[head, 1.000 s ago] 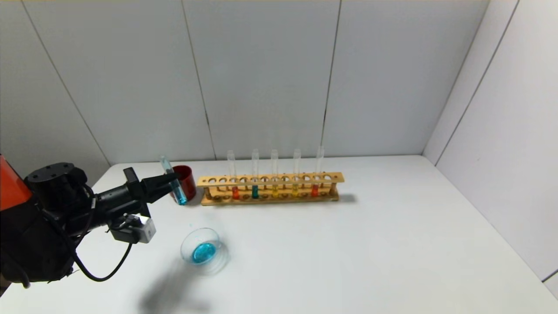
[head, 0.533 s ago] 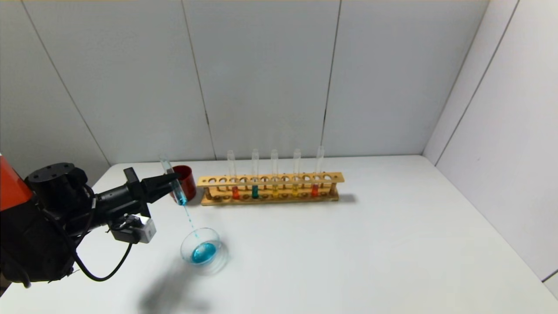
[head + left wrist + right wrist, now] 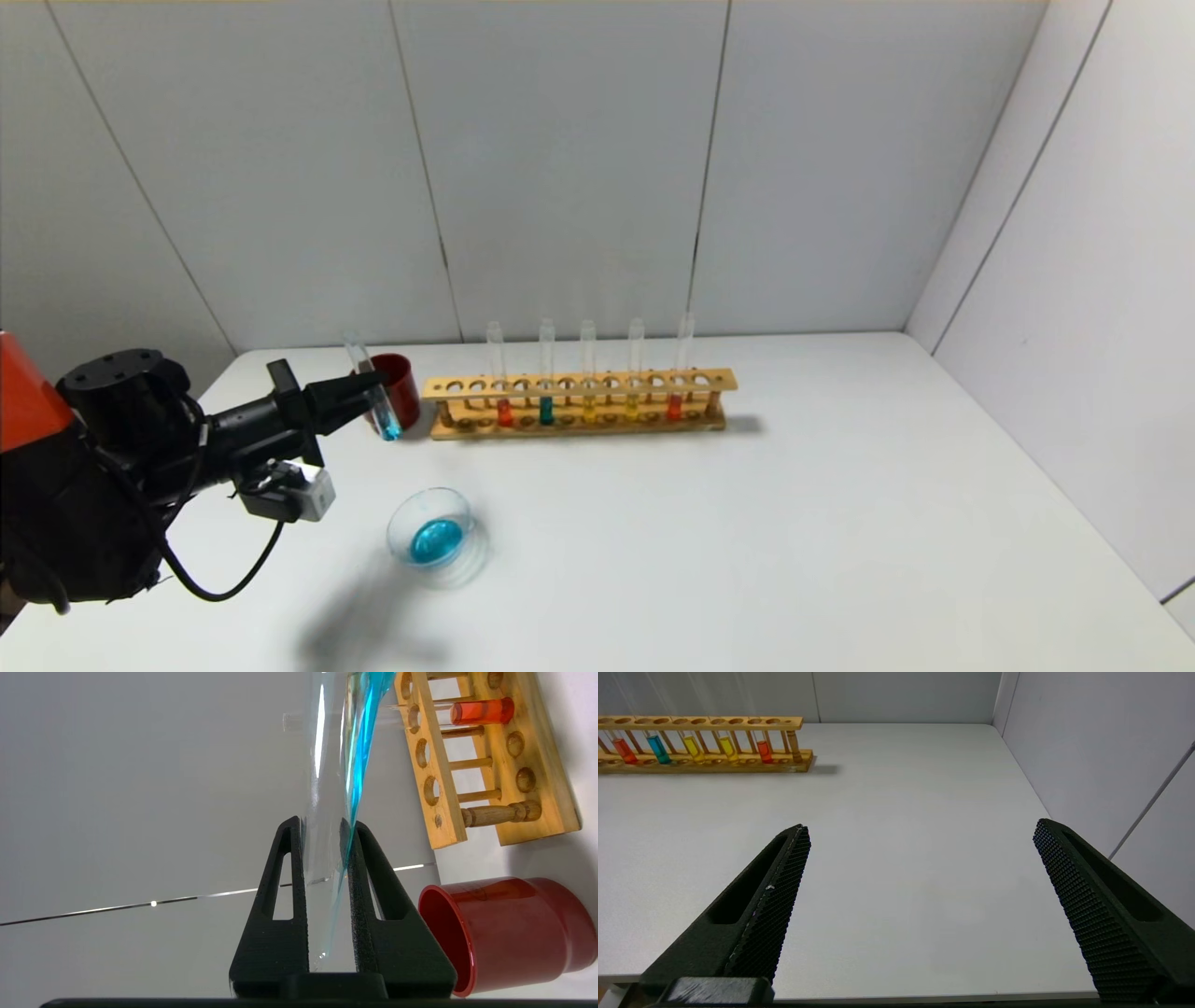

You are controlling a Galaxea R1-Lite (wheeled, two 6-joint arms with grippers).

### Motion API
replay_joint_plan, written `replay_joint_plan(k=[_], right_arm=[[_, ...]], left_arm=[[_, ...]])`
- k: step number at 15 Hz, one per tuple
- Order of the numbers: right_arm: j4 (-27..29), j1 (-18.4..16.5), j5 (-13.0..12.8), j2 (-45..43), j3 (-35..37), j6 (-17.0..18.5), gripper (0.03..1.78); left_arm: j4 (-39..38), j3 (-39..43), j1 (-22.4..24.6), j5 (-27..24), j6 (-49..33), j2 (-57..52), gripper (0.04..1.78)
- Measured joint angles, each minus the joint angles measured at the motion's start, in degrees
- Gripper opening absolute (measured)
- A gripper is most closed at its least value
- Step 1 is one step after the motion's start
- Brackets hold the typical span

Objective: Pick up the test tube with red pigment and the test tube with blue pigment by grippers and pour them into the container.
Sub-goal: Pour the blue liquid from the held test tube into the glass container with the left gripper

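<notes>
Grey walls (image 3: pixel 579 168) stand around my white table (image 3: pixel 747 541). My left gripper (image 3: pixel 372 380) squeezes the blue tube (image 3: pixel 372 387); my right gripper (image 3: pixel 920 835) is wide apart.

I am seeing clear, glossy glass in the test tube with blue pigment (image 3: pixel 329 779); the left gripper (image 3: pixel 323 830) fingers are looking like matt, grainy black plastic; the rack (image 3: pixel 579 403) is showing pale unvarnished wood; the red cup (image 3: pixel 507 933) is gleaming like smooth plastic; the bench (image 3: pixel 747 541) is appearing matt white.
</notes>
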Motion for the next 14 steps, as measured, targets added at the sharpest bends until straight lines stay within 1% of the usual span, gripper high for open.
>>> replay_joint_plan(k=[12, 14], right_arm=[[0.00, 0.00, 0.00, 0.00, 0.00, -0.02, 1.75], [0.00, 0.00, 0.00, 0.00, 0.00, -0.02, 1.75]], left_arm=[[0.00, -1.44, 0.09, -0.17, 1.12, 0.74, 0.30], [0.00, -2.22, 0.10, -1.02, 1.57, 1.05, 0.30]])
